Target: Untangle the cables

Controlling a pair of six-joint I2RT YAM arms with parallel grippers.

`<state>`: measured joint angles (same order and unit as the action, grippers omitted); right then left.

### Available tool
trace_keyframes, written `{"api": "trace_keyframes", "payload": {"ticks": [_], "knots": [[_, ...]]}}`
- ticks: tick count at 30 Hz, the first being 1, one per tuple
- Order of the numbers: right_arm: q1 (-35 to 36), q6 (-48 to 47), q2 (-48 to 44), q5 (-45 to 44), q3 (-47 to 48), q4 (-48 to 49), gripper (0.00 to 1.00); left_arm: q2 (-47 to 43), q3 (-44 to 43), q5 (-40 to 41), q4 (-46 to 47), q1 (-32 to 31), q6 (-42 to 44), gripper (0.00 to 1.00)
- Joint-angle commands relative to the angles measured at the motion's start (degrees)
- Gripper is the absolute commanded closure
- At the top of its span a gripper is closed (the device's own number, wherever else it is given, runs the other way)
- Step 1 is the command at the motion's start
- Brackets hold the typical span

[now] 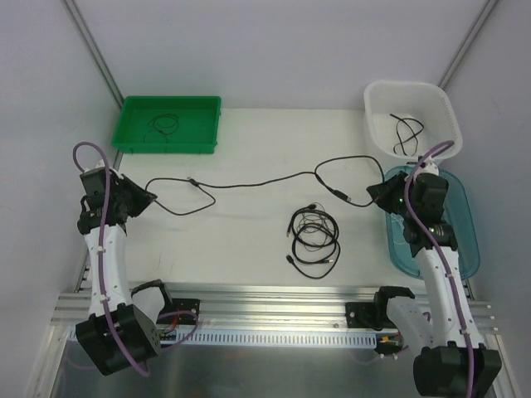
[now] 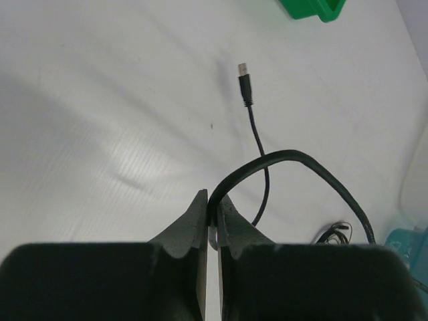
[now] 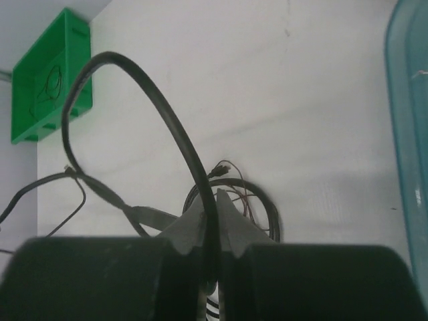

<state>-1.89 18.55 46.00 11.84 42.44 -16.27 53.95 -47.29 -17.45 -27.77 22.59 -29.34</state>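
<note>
Left gripper point(image 2: 211, 200) and right gripper point(image 3: 208, 199) each pinch the long thin black cable point(image 1: 249, 184), which spans mid-counter. Risk — pulling apart may knot its slack by the right edge, or slip it free.

Black cable point(image 2: 294, 160) hidden between left tool point(image 2: 212, 199) fingers, green tray point(image 2: 314, 8) edge-cropped

Left arm of white moulded links point(image 1: 104, 249) and right arm of white moulded links point(image 1: 444, 282), each with black joint housings point(image 1: 108, 206) behind the jaws and a black base motor block point(image 1: 112, 344). Thick purple cable point(image 1: 88, 144) runs along each arm. Jaws matte black, wedge-shaped, pointed tips, broad black mounting block point(image 2: 80, 281) behind.
</note>
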Motion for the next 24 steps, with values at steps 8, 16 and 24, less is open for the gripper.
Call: {"api": "trace_keyframes", "payload": {"ticks": [8, 16, 24], "knots": [[25.2, -13.0, 13.4, 6.4, 11.9, 3.4, 0.99, 4.0, 3.9, -12.9, 4.6, -14.5, 4.2, 0.66], [35.4, -20.4, 19.1, -2.0, 18.4, -1.3, 0.99, -4.4, 2.9, -15.2, 3.2, -17.4, 6.2, 0.01], [41.6, -22.9, 22.7, -7.5, 22.9, -3.9, 0.99, -4.0, -3.7, -13.4, 3.1, -33.5, 3.8, 0.01]]}}
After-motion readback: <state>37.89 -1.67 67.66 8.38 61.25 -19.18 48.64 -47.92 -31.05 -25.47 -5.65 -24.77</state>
